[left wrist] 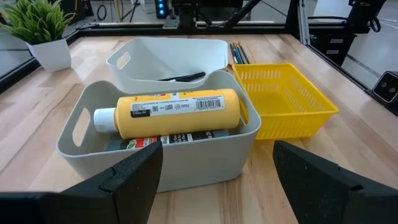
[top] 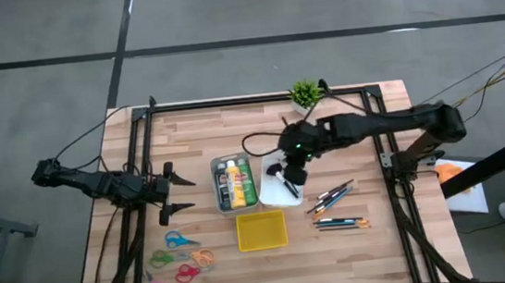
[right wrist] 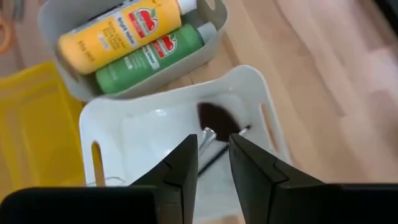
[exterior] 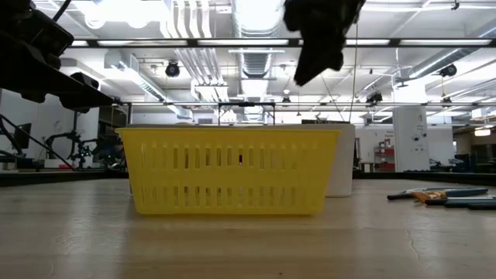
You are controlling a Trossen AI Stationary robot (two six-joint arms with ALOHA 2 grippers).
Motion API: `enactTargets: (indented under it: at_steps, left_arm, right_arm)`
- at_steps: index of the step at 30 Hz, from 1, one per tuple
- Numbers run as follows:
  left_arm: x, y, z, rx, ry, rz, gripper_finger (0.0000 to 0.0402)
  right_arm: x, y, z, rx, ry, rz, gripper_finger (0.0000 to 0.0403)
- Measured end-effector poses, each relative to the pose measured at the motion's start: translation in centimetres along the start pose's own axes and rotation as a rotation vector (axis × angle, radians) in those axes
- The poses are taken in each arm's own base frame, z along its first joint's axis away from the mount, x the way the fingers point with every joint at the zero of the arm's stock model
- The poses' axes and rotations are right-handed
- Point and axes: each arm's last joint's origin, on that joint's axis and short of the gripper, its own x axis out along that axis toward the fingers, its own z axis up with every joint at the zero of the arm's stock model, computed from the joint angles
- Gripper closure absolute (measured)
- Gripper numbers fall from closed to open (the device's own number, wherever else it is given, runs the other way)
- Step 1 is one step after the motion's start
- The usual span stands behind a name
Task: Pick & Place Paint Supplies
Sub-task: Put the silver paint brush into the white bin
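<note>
Brushes, thin and dark-handled (right wrist: pixel 214 138), lie inside the white plastic bin (right wrist: pixel 99 134); right claw (right wrist: pixel 213 163), narrowly parted and empty, should rise straight, then head four o'clock.

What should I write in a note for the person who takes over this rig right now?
Right gripper: above the white bin, slightly open, holding nothing that shows; a dark brush lies in the bin below.
Left gripper: open, empty, waiting at the table's left side.
Done: yellow bottle and green bottle lie in the grey bin.
Left: brushes and pencils lie on the table, right of the empty yellow basket.
</note>
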Motion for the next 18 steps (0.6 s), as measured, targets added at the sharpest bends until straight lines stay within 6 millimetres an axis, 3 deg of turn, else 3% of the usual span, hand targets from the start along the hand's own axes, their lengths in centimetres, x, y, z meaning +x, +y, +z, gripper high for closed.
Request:
enactTargets:
  at_steps: [10, 18]
  left_arm:
    - [0.0, 0.0, 0.0, 0.000, 0.000, 0.000, 0.0096]
    - [0.0, 0.0, 0.0, 0.000, 0.000, 0.000, 0.0096]
  right_arm:
    - [-5.4, -1.5, -2.6, -0.276, 0.096, -0.017, 0.0312]
    - [-5.9, -2.2, -4.7, -0.308, 0.283, -0.046, 0.0312]
